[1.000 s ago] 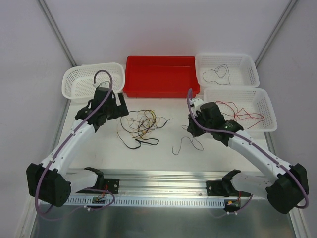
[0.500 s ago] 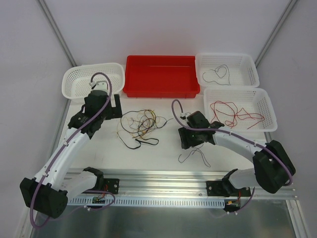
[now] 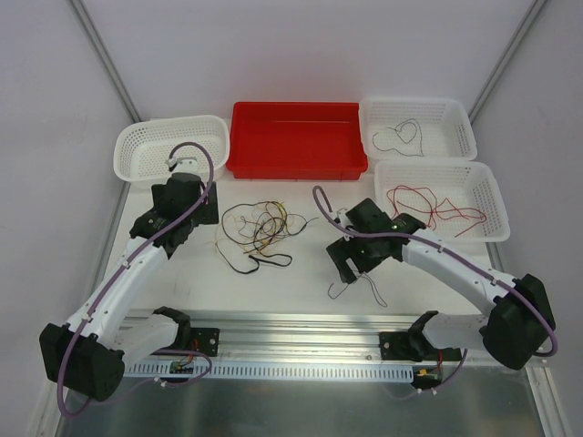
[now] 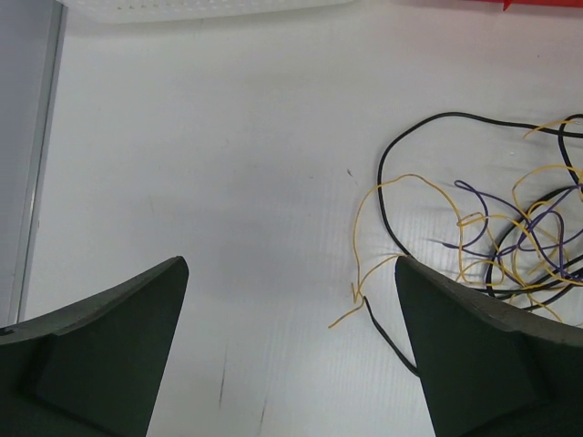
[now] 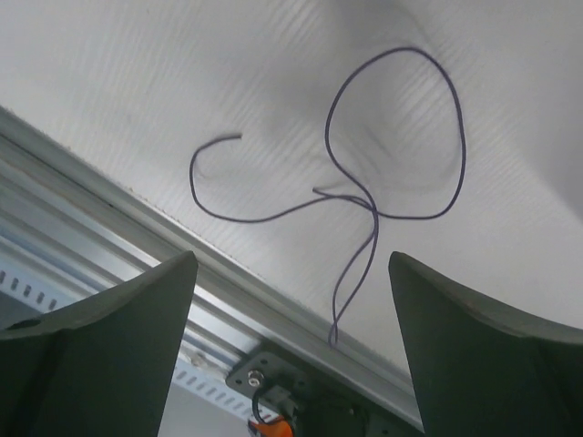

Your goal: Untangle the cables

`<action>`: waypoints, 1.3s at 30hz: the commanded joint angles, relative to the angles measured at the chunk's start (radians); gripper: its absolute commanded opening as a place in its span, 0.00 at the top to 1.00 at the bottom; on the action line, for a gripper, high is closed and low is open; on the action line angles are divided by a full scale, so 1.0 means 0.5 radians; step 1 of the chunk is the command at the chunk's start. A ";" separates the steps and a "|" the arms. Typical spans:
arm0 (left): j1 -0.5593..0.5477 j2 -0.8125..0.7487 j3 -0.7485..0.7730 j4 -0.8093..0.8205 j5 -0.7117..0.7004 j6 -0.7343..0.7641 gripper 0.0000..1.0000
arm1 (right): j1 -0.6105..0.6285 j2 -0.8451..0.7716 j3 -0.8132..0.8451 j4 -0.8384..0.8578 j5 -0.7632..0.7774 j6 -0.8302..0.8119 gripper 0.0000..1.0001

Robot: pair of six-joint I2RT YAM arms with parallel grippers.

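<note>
Right end effector (image 5: 288, 269) now over cable (image 5: 373, 211)

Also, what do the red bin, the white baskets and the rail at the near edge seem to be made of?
Red bin: probably moulded plastic, with smooth solid walls, even colour and a slight sheen.
White baskets: likely plastic too, matte, with walls moulded as an open lattice.
Rail: looks like aluminium, silver-grey with long straight grooves and a brushed shine.
</note>
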 commanded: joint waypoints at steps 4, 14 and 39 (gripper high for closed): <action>0.003 -0.033 -0.030 0.051 -0.158 0.055 0.01 | 0.042 0.112 0.139 -0.333 0.070 -0.274 0.08; 0.003 -0.098 -0.051 0.051 -0.330 0.028 0.01 | 0.115 0.486 0.194 -0.107 0.024 -0.461 0.10; 0.003 -0.107 -0.064 0.063 -0.385 0.031 0.01 | 0.164 0.882 0.133 0.157 0.061 -0.326 0.61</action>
